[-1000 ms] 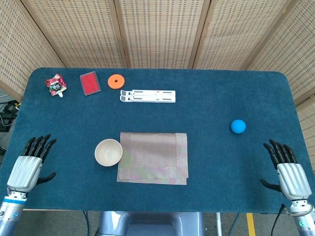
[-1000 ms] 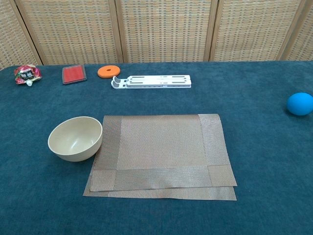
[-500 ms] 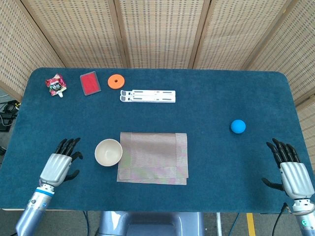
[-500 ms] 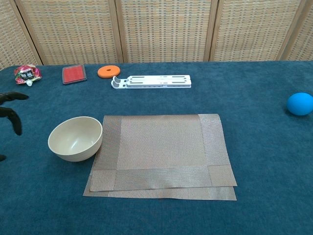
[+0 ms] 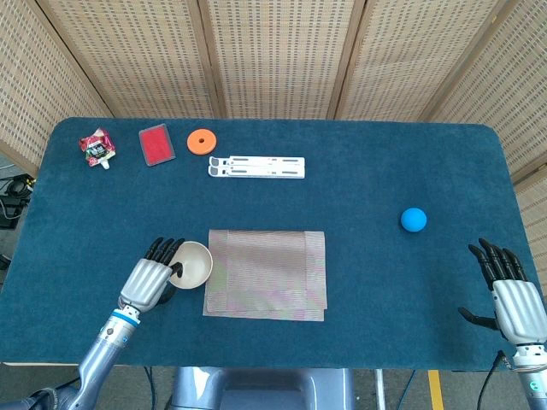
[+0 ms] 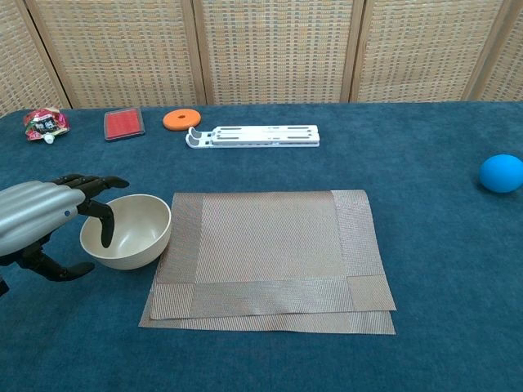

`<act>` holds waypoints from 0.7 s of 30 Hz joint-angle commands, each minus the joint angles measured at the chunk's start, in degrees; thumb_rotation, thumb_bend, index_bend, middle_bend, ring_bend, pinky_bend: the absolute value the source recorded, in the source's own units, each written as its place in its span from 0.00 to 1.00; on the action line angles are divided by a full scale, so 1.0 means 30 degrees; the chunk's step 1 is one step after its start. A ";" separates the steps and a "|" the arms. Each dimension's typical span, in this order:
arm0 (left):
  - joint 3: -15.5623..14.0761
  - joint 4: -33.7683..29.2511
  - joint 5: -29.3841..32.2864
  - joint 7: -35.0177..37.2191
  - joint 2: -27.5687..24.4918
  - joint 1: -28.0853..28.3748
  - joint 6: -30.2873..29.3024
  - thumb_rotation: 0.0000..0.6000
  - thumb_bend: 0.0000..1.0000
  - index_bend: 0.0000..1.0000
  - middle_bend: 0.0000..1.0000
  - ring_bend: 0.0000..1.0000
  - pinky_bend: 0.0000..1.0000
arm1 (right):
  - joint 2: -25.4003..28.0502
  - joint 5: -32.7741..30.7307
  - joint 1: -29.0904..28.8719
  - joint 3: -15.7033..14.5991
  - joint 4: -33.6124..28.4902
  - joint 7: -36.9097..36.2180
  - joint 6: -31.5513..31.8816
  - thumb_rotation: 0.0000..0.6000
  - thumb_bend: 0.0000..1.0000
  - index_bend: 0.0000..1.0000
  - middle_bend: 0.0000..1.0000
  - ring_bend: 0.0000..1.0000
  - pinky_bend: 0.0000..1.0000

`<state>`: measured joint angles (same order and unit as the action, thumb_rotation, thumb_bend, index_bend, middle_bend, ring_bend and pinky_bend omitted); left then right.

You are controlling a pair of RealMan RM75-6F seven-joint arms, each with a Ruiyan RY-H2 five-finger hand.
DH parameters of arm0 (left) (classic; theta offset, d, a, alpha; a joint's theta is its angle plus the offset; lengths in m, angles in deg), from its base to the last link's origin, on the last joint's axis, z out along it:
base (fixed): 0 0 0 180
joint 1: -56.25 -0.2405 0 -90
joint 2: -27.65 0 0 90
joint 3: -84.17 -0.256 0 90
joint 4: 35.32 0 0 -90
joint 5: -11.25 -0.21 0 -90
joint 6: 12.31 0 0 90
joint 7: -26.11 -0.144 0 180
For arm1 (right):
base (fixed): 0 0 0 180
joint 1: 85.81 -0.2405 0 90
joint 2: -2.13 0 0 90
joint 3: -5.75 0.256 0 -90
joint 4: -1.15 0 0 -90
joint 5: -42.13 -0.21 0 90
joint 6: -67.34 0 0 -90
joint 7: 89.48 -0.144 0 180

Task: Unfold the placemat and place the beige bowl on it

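Head view
Mat [image 5: 266,274]: your landmark; it lies folded in two layers on the blue table [image 5: 359,196], near the front edge.
Bowl [image 5: 193,264]: upright, just left of the mat, its rim meeting the mat's left edge.
Left hand [image 5: 149,279]: at the bowl's left side, fingers [image 5: 162,249] spread over the rim and one tip dipping inside. You have no grip on it that this view shows.
Right hand [image 5: 516,299]: far right of the mat at the table's front corner, fingers apart and pointing away from you, holding nothing.
Ball [image 5: 414,219]: blue, right of the mat and a little behind it, well apart.
White rack [image 5: 256,166]: behind the mat, lying flat and lengthwise.
Orange disc [image 5: 202,141]: behind the rack's left end.
Red pad [image 5: 157,143]: left of the disc.
Packet [image 5: 97,147]: red, furthest left, well behind and left of the mat.

Chest view
Mat [image 6: 270,257]: folded, the lower layer showing along the front and left edges.
Bowl [image 6: 127,231]: empty, touching the mat's left edge, not on it.
Left hand [image 6: 41,220]: left of the bowl, fingers [image 6: 104,224] apart, one hanging inside the rim, thumb low on the outer side; you cannot tell whether any touch the wall.
Right hand: outside this view.
Ball [image 6: 501,173]: at the right edge, well apart from the mat.
Rack [image 6: 253,135], disc [image 6: 181,119], pad [image 6: 124,124], packet [image 6: 46,124]: in a row behind the mat.
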<state>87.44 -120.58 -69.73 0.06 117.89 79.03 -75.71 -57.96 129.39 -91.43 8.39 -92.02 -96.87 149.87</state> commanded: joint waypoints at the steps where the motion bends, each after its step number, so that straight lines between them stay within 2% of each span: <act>1: 0.0007 0.0386 0.0416 -0.0406 0.0394 0.0239 0.0401 1.00 0.41 0.53 0.00 0.00 0.00 | 0.0069 0.0006 0.0011 0.0009 0.0006 -0.0160 0.0019 1.00 0.06 0.00 0.00 0.00 0.00; 7: 0.0013 0.1402 0.0777 -0.0307 0.1243 0.0480 0.0540 1.00 0.54 0.65 0.00 0.00 0.00 | 0.0142 0.0079 0.0008 -0.0010 0.0006 -0.0404 0.0022 1.00 0.06 0.00 0.00 0.00 0.00; 11: 0.0012 0.1820 0.0352 0.0319 0.1248 0.0387 -0.0200 1.00 0.56 0.71 0.00 0.00 0.00 | 0.0163 0.0102 0.0024 -0.0005 0.0010 -0.0471 0.0069 1.00 0.06 0.00 0.00 0.00 0.00; 21: 0.0054 0.2517 -0.0190 0.3158 -0.1888 -0.0734 -0.2393 1.00 0.55 0.69 0.00 0.00 0.00 | 0.0205 0.0175 0.0056 -0.0038 -0.0063 -0.0475 0.0126 1.00 0.06 0.00 0.00 0.00 0.00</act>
<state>87.67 -113.97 -70.21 8.05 113.81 77.75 -81.99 -57.33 129.90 -91.26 8.29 -92.20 -98.31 150.24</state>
